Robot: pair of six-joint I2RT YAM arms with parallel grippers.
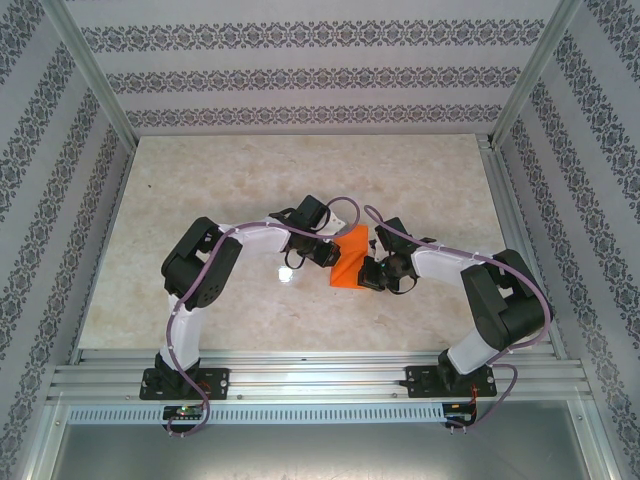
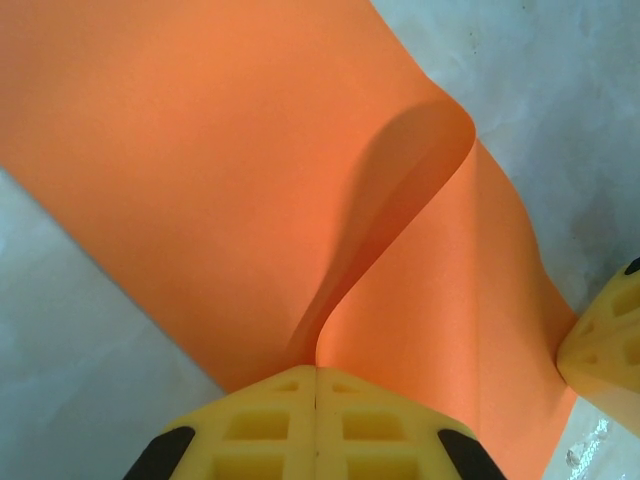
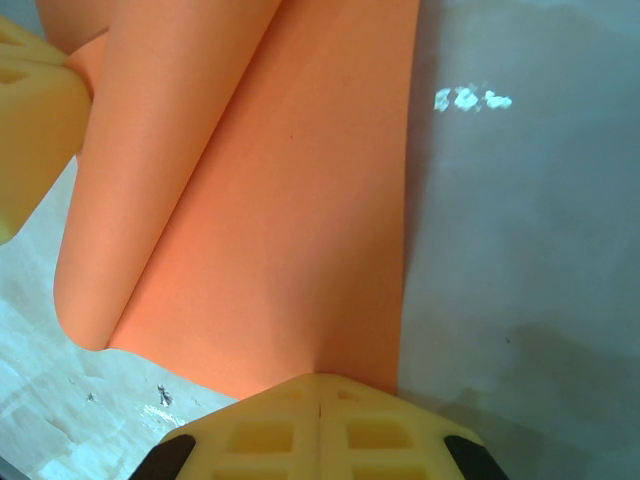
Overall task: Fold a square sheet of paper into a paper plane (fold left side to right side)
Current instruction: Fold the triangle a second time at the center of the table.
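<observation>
Top external view puts the orange sheet of paper just right of the frame's centre for you. It lies on the pale marbled table between the two arms, whose wrists close in on it from either side. Left wrist view shows you the left gripper at the bottom edge, its yellow pads pressed together with the paper's edge clenched between them. From that pinch one layer rises and curls over into a rounded loop toward the upper right, shadowed on its inner face, while the rest of the sheet spreads flat across the upper left. Right wrist view gives you the right gripper at the bottom centre, its yellow pads likewise clamped on an edge of the sheet. The paper runs up the middle of that frame as a flat band — its left portion is rolled over into a soft, uncreased fold. At the upper left of that frame you can see a yellow pad of the left gripper against the sheet.
</observation>
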